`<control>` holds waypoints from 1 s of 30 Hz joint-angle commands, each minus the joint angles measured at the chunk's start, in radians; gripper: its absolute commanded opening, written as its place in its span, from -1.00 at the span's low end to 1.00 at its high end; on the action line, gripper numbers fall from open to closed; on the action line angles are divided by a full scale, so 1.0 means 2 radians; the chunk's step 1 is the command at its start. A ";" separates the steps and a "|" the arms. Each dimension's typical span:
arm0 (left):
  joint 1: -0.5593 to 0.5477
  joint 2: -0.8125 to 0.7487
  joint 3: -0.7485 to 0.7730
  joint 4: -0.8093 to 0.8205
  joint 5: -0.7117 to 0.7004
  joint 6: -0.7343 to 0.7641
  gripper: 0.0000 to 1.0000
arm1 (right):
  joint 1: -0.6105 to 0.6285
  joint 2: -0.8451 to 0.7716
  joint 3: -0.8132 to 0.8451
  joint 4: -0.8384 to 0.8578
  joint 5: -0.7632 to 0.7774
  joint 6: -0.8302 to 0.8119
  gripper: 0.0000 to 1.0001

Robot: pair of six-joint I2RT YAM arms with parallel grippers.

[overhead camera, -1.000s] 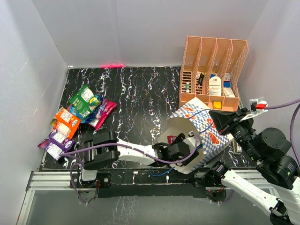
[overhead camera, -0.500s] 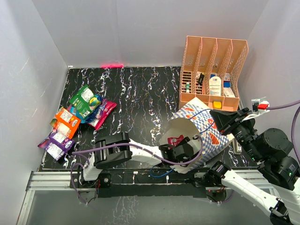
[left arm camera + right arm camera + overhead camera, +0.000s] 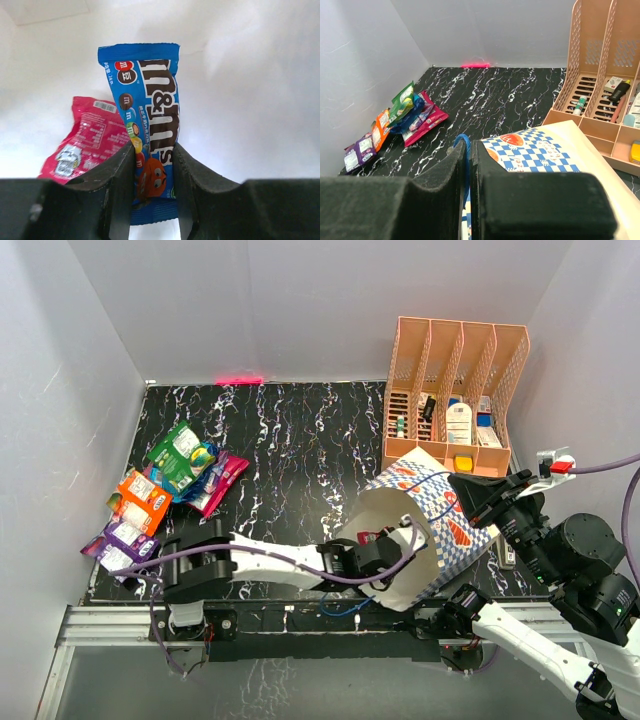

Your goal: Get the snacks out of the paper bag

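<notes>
The blue-and-white checkered paper bag (image 3: 432, 502) lies on its side at the near right, its mouth facing left. My left gripper (image 3: 376, 548) reaches into that mouth. In the left wrist view the left gripper (image 3: 153, 156) is shut on the lower end of a blue snack packet (image 3: 150, 105), both fingers pressing its sides. A pink-red packet (image 3: 89, 140) lies beside it on the bag's cream inside (image 3: 250, 75). My right gripper (image 3: 468, 150) is shut on the bag's blue cord handle (image 3: 464, 140). Several snacks (image 3: 183, 466) lie in a pile at the table's left.
A peach-orange slotted organizer (image 3: 455, 400) with small items stands at the back right, just behind the bag. An orange packet (image 3: 143, 498) and a purple packet (image 3: 120, 545) lie near the table's left edge. Grey walls enclose the black marbled table (image 3: 290, 450).
The left gripper's jaws have closed onto the blue packet inside the bag, and the left arm has shifted a little at the bag's mouth. The right gripper still holds the handle.
</notes>
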 commanded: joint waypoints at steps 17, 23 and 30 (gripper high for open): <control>0.001 -0.426 -0.156 -0.213 0.053 -0.104 -0.40 | 0.002 0.001 -0.005 0.059 0.018 -0.020 -0.85; 0.003 -0.531 -0.113 -0.352 -0.109 -0.149 -0.43 | 0.003 0.005 -0.013 0.069 0.022 -0.030 -0.85; 0.007 -0.493 -0.018 -0.444 -0.271 -0.157 -0.45 | 0.002 0.001 -0.019 0.072 0.018 -0.030 -0.85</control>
